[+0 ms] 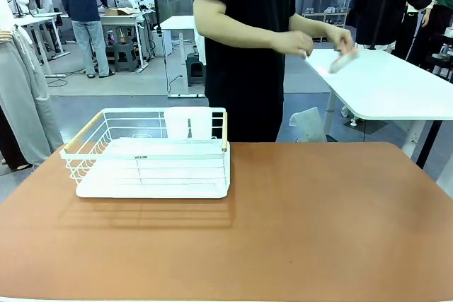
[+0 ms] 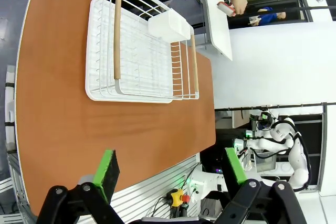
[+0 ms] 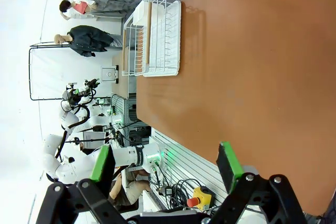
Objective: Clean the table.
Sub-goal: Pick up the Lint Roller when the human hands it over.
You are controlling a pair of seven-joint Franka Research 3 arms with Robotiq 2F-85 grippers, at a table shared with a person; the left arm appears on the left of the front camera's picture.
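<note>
1. Apparently idle: left gripper [image 2: 170, 165] and right gripper [image 3: 165, 160] both gaped wide, holding nothing.
2. Table [image 1: 318, 217] lay near, white rack [image 1: 152, 175] on its far left.
3. Wiper seemed needed first; sweeps had to skirt rack.

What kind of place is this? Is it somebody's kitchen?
Probably a robot lab or workshop, not a kitchen. The left gripper and right gripper hang open over the table, a red stop button sits among cables below its edge, and work desks stand in the big hall behind.
</note>
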